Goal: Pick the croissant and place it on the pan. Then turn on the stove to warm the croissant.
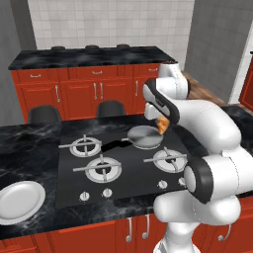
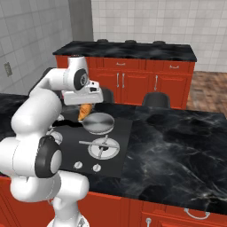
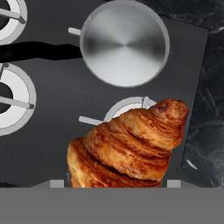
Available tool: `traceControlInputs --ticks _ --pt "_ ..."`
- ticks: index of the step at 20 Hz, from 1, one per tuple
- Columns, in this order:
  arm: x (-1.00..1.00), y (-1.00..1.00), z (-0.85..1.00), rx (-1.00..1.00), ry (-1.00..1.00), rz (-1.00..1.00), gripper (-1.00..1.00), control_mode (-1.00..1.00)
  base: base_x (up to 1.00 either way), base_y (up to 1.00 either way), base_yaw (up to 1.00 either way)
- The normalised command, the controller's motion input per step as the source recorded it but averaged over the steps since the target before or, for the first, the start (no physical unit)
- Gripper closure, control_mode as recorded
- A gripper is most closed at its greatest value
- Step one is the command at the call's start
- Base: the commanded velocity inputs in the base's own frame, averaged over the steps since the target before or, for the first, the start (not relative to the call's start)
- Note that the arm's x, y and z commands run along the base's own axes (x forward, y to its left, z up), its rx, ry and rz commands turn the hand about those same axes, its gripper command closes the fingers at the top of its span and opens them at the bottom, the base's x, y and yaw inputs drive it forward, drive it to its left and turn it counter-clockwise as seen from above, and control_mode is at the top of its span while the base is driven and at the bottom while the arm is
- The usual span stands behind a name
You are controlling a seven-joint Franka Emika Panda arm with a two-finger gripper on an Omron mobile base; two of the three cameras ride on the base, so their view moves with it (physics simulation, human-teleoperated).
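My gripper [image 1: 162, 121] is shut on the croissant [image 1: 163, 125], a golden-brown crescent that hangs in the air above the stove [image 1: 123, 174]. The croissant [image 3: 131, 146] fills the lower middle of the hand view, with the fingertips showing on either side. The pan [image 1: 145, 137], round grey metal with a long black handle, sits on the stove's back right burner, just left of and below the croissant. In the hand view the pan [image 3: 124, 43] is empty and lies beyond the croissant. From the right base view the croissant [image 2: 84, 111] hangs just left of the pan [image 2: 98, 122].
Silver knobs [image 1: 106, 192] line the stove's front edge. A white plate [image 1: 20, 201] lies on the black counter at front left. Two dark stools [image 1: 109, 107] stand behind the island. Black marble counter [image 2: 177, 142] stretches to the stove's right.
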Motion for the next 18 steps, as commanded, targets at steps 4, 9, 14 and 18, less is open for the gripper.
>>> traceControlInputs --ticks 4,9,14,18 --pt "0.39 0.24 -0.81 -0.01 0.00 0.00 1.00 -1.00 0.00 0.00 0.00" --pt "0.51 0.02 -0.48 -0.01 0.00 0.00 1.00 -1.00 0.00 0.00 0.00" --pt "0.15 0.00 -0.01 0.00 0.00 0.00 1.00 -1.00 0.00 0.00 0.00" --pt "0.58 0.00 -0.13 0.00 -0.01 0.00 1.00 -1.00 0.00 0.00 0.00"
